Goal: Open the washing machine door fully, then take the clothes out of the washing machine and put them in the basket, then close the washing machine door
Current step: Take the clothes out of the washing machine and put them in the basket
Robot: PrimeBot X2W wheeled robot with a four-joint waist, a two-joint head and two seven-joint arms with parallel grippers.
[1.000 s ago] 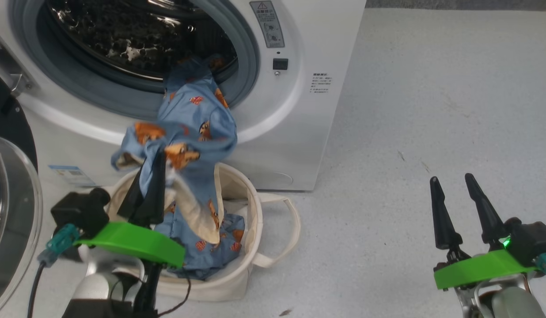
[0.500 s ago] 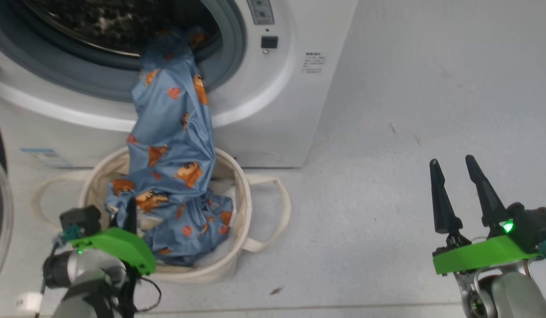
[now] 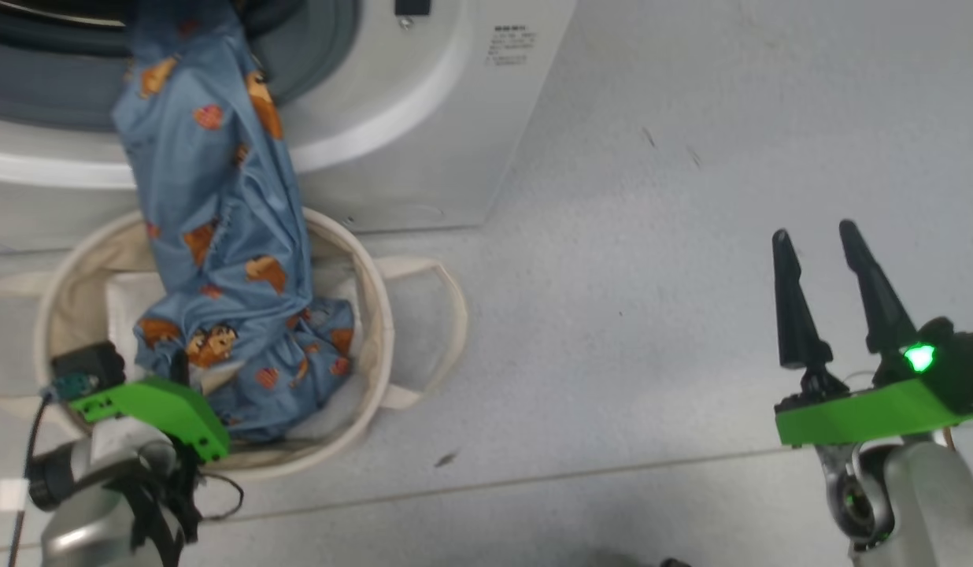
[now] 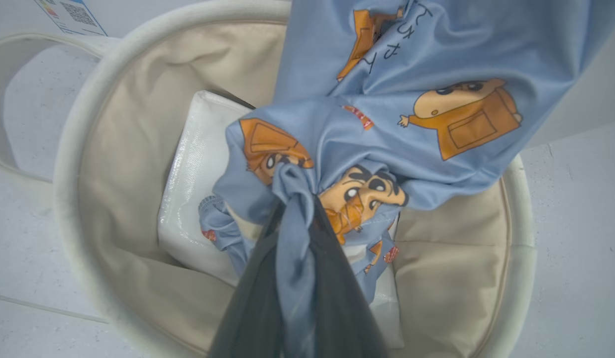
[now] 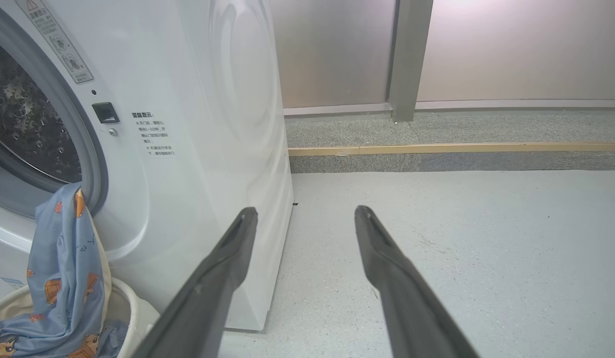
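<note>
Left gripper (image 4: 295, 201) clamps clothes (image 3: 219, 213) over single basket (image 3: 382, 323); right gripper (image 3: 815, 230) splayed, empty; one washing machine (image 3: 423, 118) behind.

A pale grey speckled floor (image 3: 652, 276) carries a small dark scrap (image 3: 447, 457) near a thin seam (image 3: 534, 479). Farther off, a wooden strip (image 5: 457, 147) edges a grey step (image 5: 457, 127) below shiny wall panels (image 5: 521, 49) and a grey post (image 5: 409, 59).
</note>
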